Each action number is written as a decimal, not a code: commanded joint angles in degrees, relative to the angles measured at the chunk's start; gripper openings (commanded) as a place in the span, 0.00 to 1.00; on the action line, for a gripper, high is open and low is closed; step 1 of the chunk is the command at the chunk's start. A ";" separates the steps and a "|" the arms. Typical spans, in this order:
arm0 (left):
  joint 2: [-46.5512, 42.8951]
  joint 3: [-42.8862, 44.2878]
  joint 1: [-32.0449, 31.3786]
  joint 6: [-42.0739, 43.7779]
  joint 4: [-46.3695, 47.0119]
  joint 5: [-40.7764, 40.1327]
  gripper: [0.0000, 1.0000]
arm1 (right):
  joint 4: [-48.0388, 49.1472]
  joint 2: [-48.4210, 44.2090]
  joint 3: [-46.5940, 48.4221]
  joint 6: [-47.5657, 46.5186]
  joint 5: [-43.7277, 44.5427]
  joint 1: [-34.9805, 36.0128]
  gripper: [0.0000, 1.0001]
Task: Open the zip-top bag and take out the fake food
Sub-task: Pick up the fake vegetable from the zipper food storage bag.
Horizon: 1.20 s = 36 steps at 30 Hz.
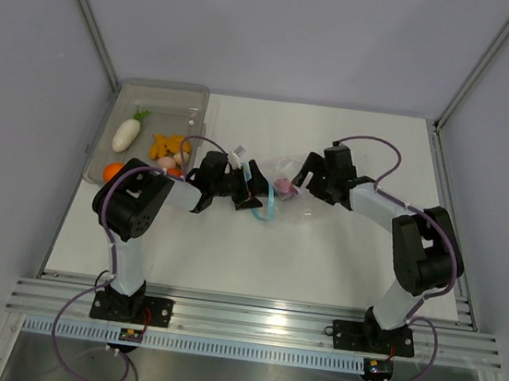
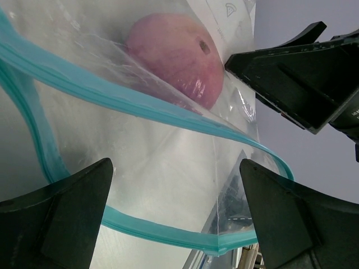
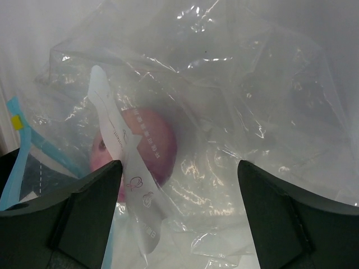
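Note:
The clear zip-top bag (image 1: 292,204) lies mid-table between both grippers. Its light blue zip strip (image 2: 146,106) gapes apart, so the mouth stands open. One piece of fake food, a purple onion (image 2: 174,53), sits inside; it shows through the plastic in the right wrist view (image 3: 154,143). My left gripper (image 2: 175,168) is open at the bag's mouth, with the lower zip strip running between its fingers. My right gripper (image 3: 179,168) is open, wide around the crinkled closed end of the bag (image 3: 252,101). One of the right gripper's fingers (image 2: 297,73) shows beyond the bag in the left wrist view.
A smoky-grey tray (image 1: 165,87) stands at the back left. It holds a white radish (image 1: 128,133), orange and yellow pieces (image 1: 167,147), a pinkish egg (image 1: 167,162) and an orange ball (image 1: 113,171). A white label (image 3: 120,145) hangs off the bag.

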 commanded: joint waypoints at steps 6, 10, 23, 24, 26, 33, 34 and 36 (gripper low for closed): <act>-0.75 1.58 0.18 1.97 0.45 -1.42 0.99 | 2.11 5.38 5.77 -0.02 0.09 2.52 0.90; -0.49 1.76 0.18 2.49 -0.25 -1.86 0.99 | 1.41 6.53 7.26 -1.07 0.62 3.75 0.89; -1.80 1.76 0.18 4.69 -4.81 -5.72 0.99 | 3.08 6.44 6.56 -2.39 1.50 3.93 0.37; -2.24 1.76 0.18 5.04 -5.43 -6.34 0.99 | 2.56 6.70 6.74 -2.56 -0.07 4.02 0.33; -3.03 1.24 0.18 5.92 -6.93 -7.48 0.99 | 2.29 6.62 6.65 -2.57 0.09 4.02 0.22; -5.85 0.27 0.18 6.89 -8.60 -13.20 0.99 | 5.36 3.81 2.09 -0.46 -0.52 4.28 0.00; -5.93 0.27 0.18 6.89 -8.60 -13.46 0.99 | 5.28 3.54 1.73 -0.37 -1.04 4.37 0.00; -5.76 0.53 0.18 6.97 -8.16 -13.73 0.99 | 7.38 3.02 1.12 -0.19 -1.40 4.98 0.00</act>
